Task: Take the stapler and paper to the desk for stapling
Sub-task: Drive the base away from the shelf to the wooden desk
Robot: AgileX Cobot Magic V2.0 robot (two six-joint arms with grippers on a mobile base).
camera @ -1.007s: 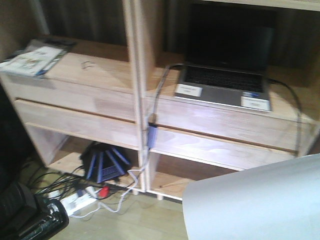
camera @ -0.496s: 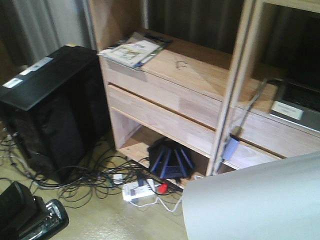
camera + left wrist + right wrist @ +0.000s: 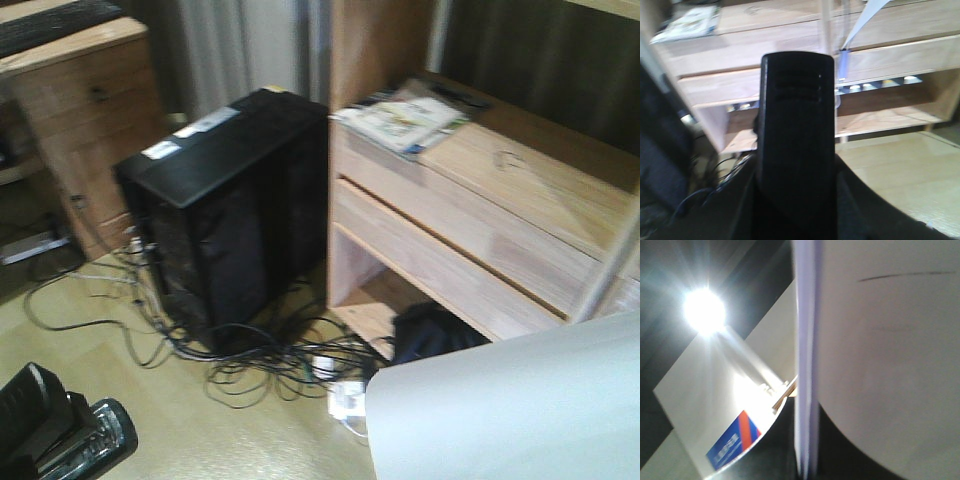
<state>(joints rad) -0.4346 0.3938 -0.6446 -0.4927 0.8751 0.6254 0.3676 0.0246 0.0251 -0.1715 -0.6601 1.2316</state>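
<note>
Currently, my right gripper [image 3: 805, 455] clamps the paper [image 3: 510, 400], likely floppy and light; my left gripper [image 3: 796, 195] grasps the stapler [image 3: 796, 115], likely rigid and slick: hold mid-body.

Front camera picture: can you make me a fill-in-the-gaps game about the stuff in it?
The computer tower is coloured ___. The tangled cables lie on the ___. The booklets rest on top of a shelf unit made of ___. The paper in the bottom right corner is coloured ___.
Missing words: black, floor, wood, white.
</note>
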